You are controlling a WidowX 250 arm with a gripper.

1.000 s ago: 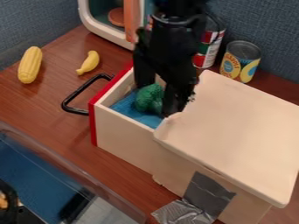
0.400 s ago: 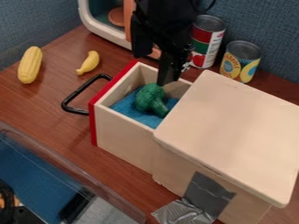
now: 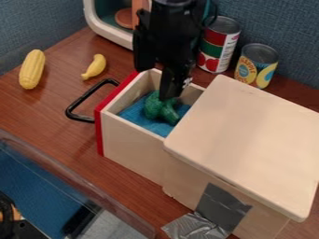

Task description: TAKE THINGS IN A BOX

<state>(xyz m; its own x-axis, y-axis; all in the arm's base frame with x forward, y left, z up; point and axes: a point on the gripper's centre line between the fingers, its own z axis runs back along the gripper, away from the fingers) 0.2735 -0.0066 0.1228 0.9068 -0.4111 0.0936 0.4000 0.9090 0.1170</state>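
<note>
My black gripper (image 3: 156, 84) hangs over the pulled-out part of the wooden box (image 3: 128, 142), its fingers spread apart. The tip of the finger nearer the lid overlaps the top of the green broccoli (image 3: 162, 109); whether they touch I cannot tell. That broccoli lies inside the box on a blue lining (image 3: 135, 115). A yellow corn cob (image 3: 31, 69) and a small yellow banana (image 3: 94, 67) lie on the table at the upper left, outside the box.
The box's pale lid (image 3: 249, 140) covers its right part. A black handle (image 3: 79, 103) juts out left. Two cans (image 3: 218, 49) stand behind, near a white-framed toy (image 3: 100, 21). A clear tub (image 3: 68, 172) occupies the lower left.
The gripper first rose from around the broccoli, baring more of it, and has since come down a little and to the left. The broccoli stays in the box.
</note>
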